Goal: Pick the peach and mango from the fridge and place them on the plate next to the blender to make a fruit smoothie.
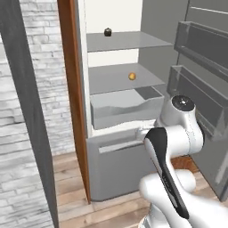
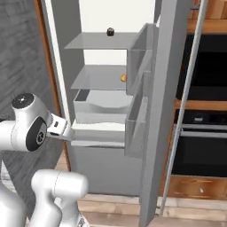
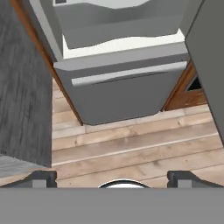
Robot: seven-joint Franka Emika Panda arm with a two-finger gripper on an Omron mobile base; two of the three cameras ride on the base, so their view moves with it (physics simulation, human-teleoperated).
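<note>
You are facing the fridge (image 1: 116,169), whose door (image 2: 166,111) is standing open to the right, its shelf bins (image 1: 200,44) turned toward you. The arm (image 1: 171,147) is reaching low in front of the fridge's grey lower front. The drawer (image 1: 124,109) is sitting pulled out a little under the two shelves. On the lower shelf (image 1: 120,78) a small yellow-orange fruit, the mango (image 1: 132,76), is lying toward the right, partly hidden by the door bin in the right base view. On the upper shelf (image 1: 124,41) a dark brown lump (image 1: 107,32) is sitting near the back wall. In the hand view the jaws (image 3: 113,178) are standing wide apart over the wooden floor (image 3: 131,144), holding nothing.
</note>
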